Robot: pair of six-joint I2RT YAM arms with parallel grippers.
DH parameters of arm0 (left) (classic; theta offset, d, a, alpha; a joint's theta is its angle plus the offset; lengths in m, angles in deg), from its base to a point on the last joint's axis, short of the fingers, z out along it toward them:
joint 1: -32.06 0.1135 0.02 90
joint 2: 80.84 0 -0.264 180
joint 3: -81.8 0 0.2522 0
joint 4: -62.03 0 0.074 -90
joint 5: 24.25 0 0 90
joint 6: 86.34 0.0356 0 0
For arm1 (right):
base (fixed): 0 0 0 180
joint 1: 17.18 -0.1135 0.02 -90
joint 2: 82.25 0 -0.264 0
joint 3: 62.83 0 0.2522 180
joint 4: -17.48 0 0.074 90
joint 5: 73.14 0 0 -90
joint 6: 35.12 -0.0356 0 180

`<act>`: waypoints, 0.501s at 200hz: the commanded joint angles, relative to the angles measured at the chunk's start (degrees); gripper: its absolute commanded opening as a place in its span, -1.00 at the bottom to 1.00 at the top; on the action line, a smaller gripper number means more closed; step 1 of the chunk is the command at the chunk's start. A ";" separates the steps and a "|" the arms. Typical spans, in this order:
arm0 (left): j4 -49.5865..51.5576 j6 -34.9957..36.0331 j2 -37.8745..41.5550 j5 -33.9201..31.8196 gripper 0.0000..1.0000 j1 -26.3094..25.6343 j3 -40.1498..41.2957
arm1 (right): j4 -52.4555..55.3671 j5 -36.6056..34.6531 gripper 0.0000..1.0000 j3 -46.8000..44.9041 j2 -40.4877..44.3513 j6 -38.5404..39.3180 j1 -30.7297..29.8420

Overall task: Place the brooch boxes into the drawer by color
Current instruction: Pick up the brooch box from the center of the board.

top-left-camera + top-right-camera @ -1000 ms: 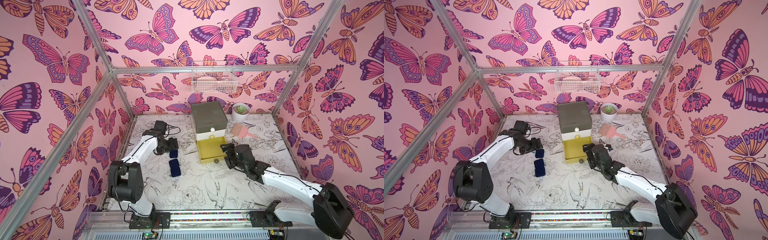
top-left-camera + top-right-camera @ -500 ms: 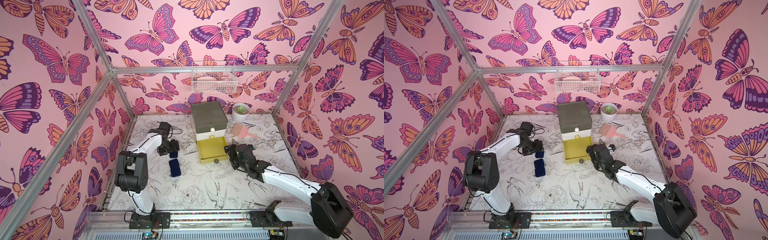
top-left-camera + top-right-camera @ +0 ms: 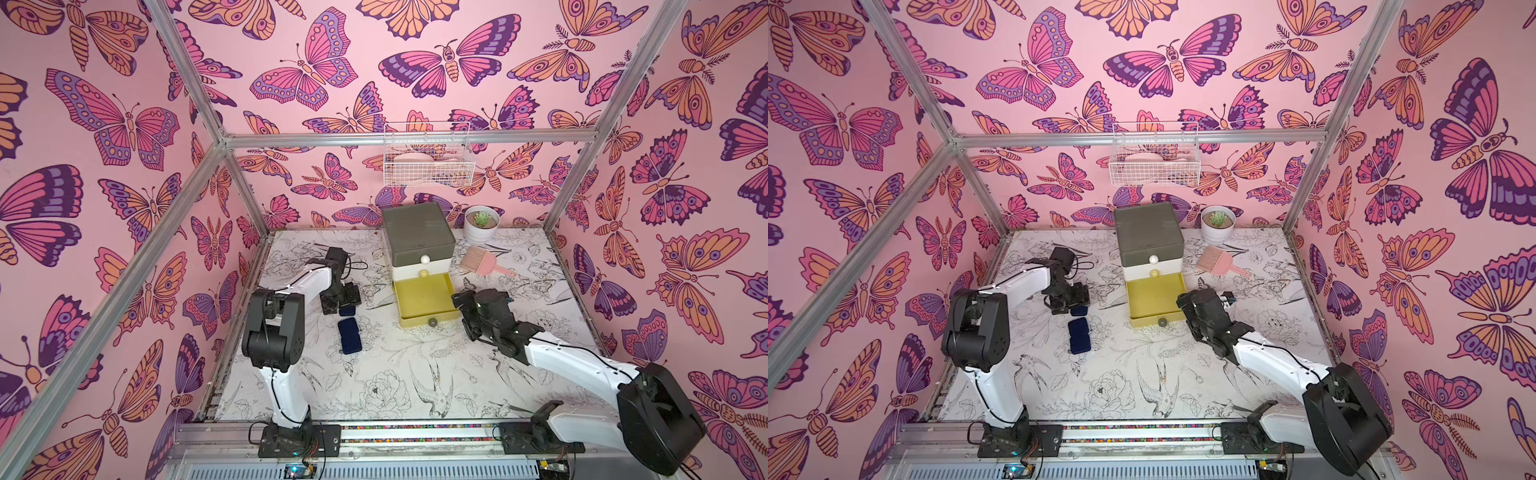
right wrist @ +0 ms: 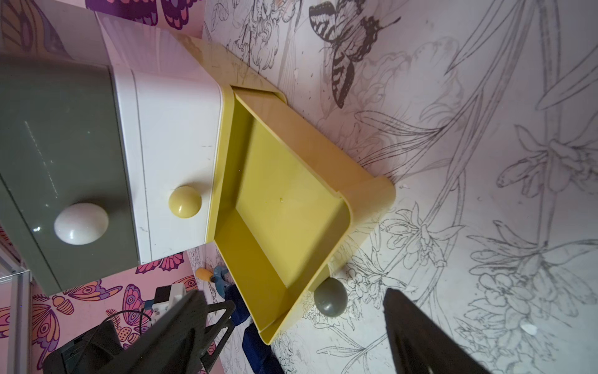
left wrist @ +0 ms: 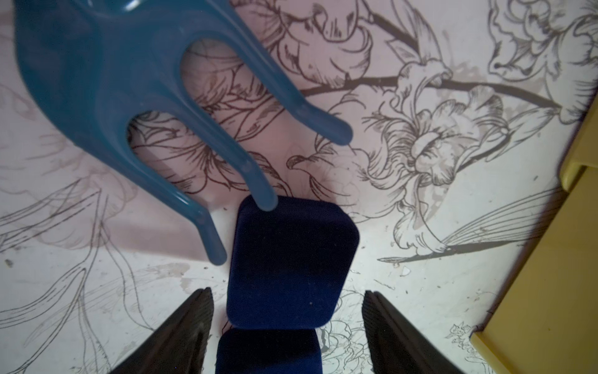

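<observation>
Drawer [image 3: 424, 297], yellow, pulled out, empty; left tool [image 5: 286, 291] spread astride navy box [image 5: 291, 252]; right tool [image 4: 293, 291] spread, empty.

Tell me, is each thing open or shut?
Yellow plastic bottom drawer: pulled open, looks empty.
White middle drawer: shut.
Olive-green top drawer: shut.
Navy velvety brooch boxes: lids shut, lying on the table.
Left gripper: jaws open, either side of a box.
Right gripper: jaws open, holding nothing.
</observation>
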 commanded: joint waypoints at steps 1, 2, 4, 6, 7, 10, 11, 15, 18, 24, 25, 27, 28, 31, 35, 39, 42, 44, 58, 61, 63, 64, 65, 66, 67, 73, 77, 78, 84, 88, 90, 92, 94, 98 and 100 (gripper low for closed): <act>0.34 -0.61 -1.18 -0.82 0.57 -0.27 -0.96 | 0.59 0.26 0.81 -0.58 1.19 0.76 0.60; 0.32 -0.61 -1.20 -0.83 0.57 -0.30 -1.01 | 0.62 0.21 0.81 -0.60 1.23 0.80 0.56; 0.35 -0.65 -1.26 -0.87 0.57 -0.28 -1.04 | 0.60 0.25 0.81 -0.57 1.24 0.77 0.62; 0.36 -0.68 -1.34 -0.91 0.57 -0.28 -1.05 | 0.64 0.21 0.81 -0.61 1.25 0.78 0.66; 0.37 -0.65 -1.37 -0.91 0.57 -0.30 -1.05 | 0.65 0.24 0.81 -0.61 1.26 0.77 0.63; 0.31 -0.69 -1.40 -0.96 0.57 -0.35 -1.05 | 0.65 0.26 0.81 -0.62 1.27 0.78 0.69; 0.26 -0.69 -1.40 -0.99 0.57 -0.34 -1.05 | 0.65 0.26 0.81 -0.66 1.27 0.77 0.65; 0.22 -0.70 -1.48 -1.01 0.57 -0.34 -1.15 | 0.54 0.31 0.81 -0.62 1.21 0.75 0.77; 0.23 -0.70 -1.57 -1.03 0.56 -0.44 -1.14 | 0.51 0.39 0.81 -0.62 1.19 0.74 0.73; 0.27 -0.67 -1.73 -0.96 0.55 -0.48 -1.22 | 0.55 0.52 0.81 -0.62 1.04 0.62 0.79; 0.28 -0.68 -1.74 -0.94 0.54 -0.50 -1.22 | 0.56 0.52 0.81 -0.62 1.03 0.60 0.83; 0.23 -0.67 -1.79 -0.93 0.54 -0.46 -1.29 | 0.50 0.59 0.81 -0.64 1.00 0.56 0.82; 0.22 -0.68 -1.86 -0.92 0.53 -0.44 -1.30 | 0.49 0.60 0.81 -0.67 1.00 0.53 0.80; 0.26 -0.69 -1.96 -0.92 0.52 -0.42 -1.36 | 0.47 0.76 0.81 -0.67 0.89 0.49 0.79; 0.22 -0.70 -2.00 -0.84 0.51 -0.51 -1.32 | 0.43 0.85 0.81 -0.65 0.77 0.43 0.91; 0.24 -0.63 -2.09 -0.83 0.51 -0.63 -1.40 | 0.31 0.94 0.81 -0.63 0.71 0.33 0.92; 0.21 -0.61 -2.15 -0.83 0.51 -0.60 -1.40 | 0.37 1.04 0.82 -0.62 0.66 0.34 0.90; 0.26 -0.61 -2.18 -0.79 0.51 -0.60 -1.45 | 0.27 1.09 0.82 -0.62 0.62 0.28 0.95; 0.26 -0.61 -2.39 -0.88 0.51 -0.81 -1.40 | 0.17 1.36 0.82 -0.64 0.49 0.19 0.99; 0.23 -0.61 -2.45 -0.91 0.51 -0.78 -1.36 | 0.15 1.40 0.82 -0.62 0.41 0.12 0.99; 0.24 -0.61 -2.45 -0.92 0.51 -0.86 -1.37 | 0.15 1.40 0.82 -0.62 0.40 0.13 1.03; 0.27 -0.56 -2.45 -0.92 0.51 -0.90 -1.34 | 0.18 1.40 0.81 -0.57 0.40 0.14 1.04; 0.24 -0.59 -2.46 -0.92 0.51 -0.93 -1.33 | 0.15 1.45 0.82 -0.55 0.40 0.09 1.05; 0.23 -0.60 -2.50 -0.92 0.51 -0.94 -1.36 | 0.18 1.42 0.82 -0.54 0.40 0.07 1.00; 0.22 -0.60 -2.52 -0.92 0.51 -0.94 -1.34 | 0.20 1.41 0.82 -0.58 0.40 0.10 0.98; 0.25 -0.61 -2.67 -1.01 0.51 -0.93 -1.23 | 0.16 1.43 0.82 -0.55 0.40 0.12 1.02; 0.30 -0.61 -2.76 -1.01 0.51 -0.95 -1.18 | 0.22 1.40 0.82 -0.48 0.40 0.14 1.09; 0.26 -0.61 -2.78 -1.01 0.51 -0.99 -1.16 | 0.26 1.44 0.81 -0.50 0.40 0.14 1.07; 0.30 -0.61 -2.87 -1.07 0.51 -0.99 -1.08 | 0.26 1.45 0.82 -0.51 0.48 0.17 1.07; 0.23 -0.61 -2.89 -1.09 0.51 -1.08 -1.00 | 0.29 1.48 0.82 -0.45 0.44 0.14 1.07; 0.21 -0.61 -2.89 -1.14 0.51 -1.05 -1.04 | 0.30 1.49 0.81 -0.47 0.45 0.14 1.06; 0.32 -0.61 -2.90 -1.17 0.51 -1.08 -1.00 | 0.30 1.49 0.82 -0.40 0.46 0.14 1.12; 0.24 -0.61 -2.92 -1.18 0.51 -1.05 -0.97 | 0.32 1.45 0.82 -0.43 0.44 0.20 1.15; 0.29 -0.56 -2.93 -1.18 0.49 -1.11 -0.93 | 0.42 1.49 0.82 -0.35 0.47 0.29 1.16; 0.30 -0.53 -2.90 -1.25 0.48 -1.16 -0.91 | 0.42 1.49 0.82 -0.29 0.44 0.31 1.14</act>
